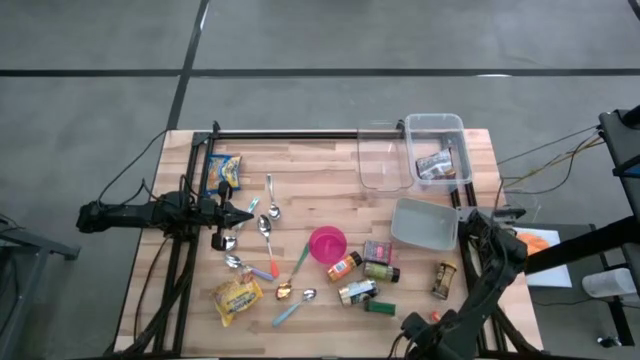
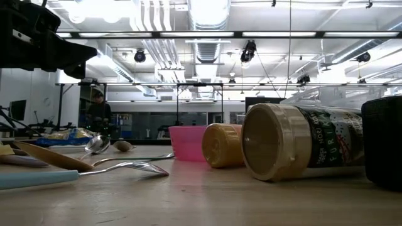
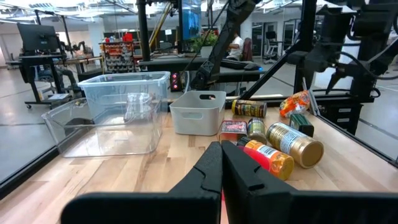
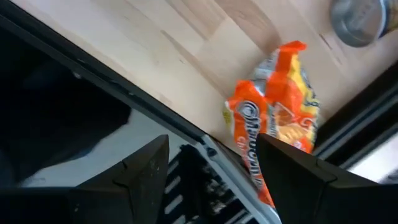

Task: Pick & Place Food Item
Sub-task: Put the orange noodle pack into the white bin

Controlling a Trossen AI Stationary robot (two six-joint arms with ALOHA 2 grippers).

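Hovering Over the Orange Packet

Reaching down at the table's four o'clock edge, the right gripper (image 4: pixel 212 142) has its two dark fingers set apart, at a middling width. The orange noodle packet (image 4: pixel 273 118) lies just beyond them, with its lower end running into the gap close to one finger (whether that finger touches it cannot be told). From above, the same packet (image 1: pixel 538 242) shows only as a small orange bit at about four o'clock, on the wooden table and mostly hidden by the right arm.

The left gripper (image 1: pixel 248 213) waits at nine o'clock with its fingers pressed together on nothing, above the scattered spoons (image 1: pixel 265 225).

A clear bin (image 1: pixel 435 125) at one o'clock holds a silvery packet (image 1: pixel 435 166). A grey tub (image 1: pixel 425 225) sits at three o'clock, and a pink cup (image 1: pixel 327 243) stands near the middle, with small jars (image 1: pixel 360 292) at five o'clock.
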